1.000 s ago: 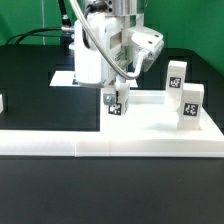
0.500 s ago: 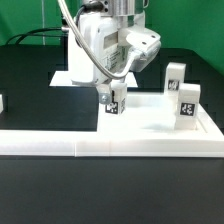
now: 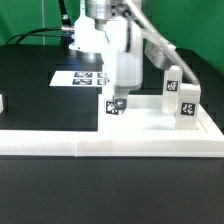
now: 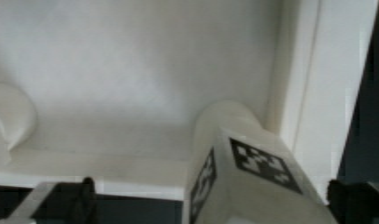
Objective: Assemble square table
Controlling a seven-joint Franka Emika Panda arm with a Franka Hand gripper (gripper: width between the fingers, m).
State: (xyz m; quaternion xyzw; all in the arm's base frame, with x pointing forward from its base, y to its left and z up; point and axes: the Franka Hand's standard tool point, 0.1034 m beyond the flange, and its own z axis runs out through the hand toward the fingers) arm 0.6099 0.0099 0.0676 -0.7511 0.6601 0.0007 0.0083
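Observation:
The square table's flat white panel [image 3: 150, 122] lies on the black table, and its bare surface [image 4: 150, 80] fills the wrist view. One short white tagged leg [image 3: 114, 105] stands upright on the panel's corner towards the exterior view's left. My gripper [image 3: 119, 96] hangs right over it, open. The same leg [image 4: 239, 160] rises between my dark fingertips [image 4: 65, 200], with a gap on each side. Two more tagged legs [image 3: 172, 84] [image 3: 188, 103] stand on the panel at the exterior view's right.
A long low white rail [image 3: 110, 146] runs along the front of the panel. The marker board [image 3: 80, 78] lies flat behind my arm. A small white part [image 3: 2, 102] sits at the exterior view's left edge. A rounded white shape [image 4: 5, 110] shows on the panel.
My jaws have opened and let go of the leg, which stays upright on the panel. The wrist has turned and the hand has shifted slightly.

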